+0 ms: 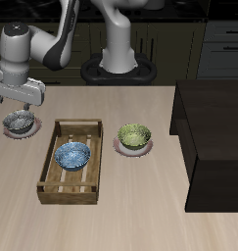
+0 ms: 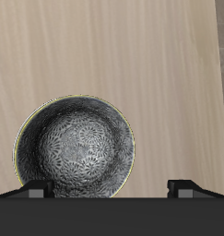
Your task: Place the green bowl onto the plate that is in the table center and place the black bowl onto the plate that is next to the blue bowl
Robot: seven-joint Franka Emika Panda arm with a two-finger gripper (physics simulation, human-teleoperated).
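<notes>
1. The green bowl sits on a pale plate near the middle of the table, so I judge the first half done.
2. The black bowl sits on a pale plate near the table's edge, beside the wooden tray that holds the blue bowl; the second half also looks done.
3. The gripper hangs just above the black bowl. In the wrist view its fingertips stand wide apart with nothing between them.
4. What is left: probably only to lift the arm away.
5. Count: three bowls, two plates, one tray, one dark cabinet.
</notes>
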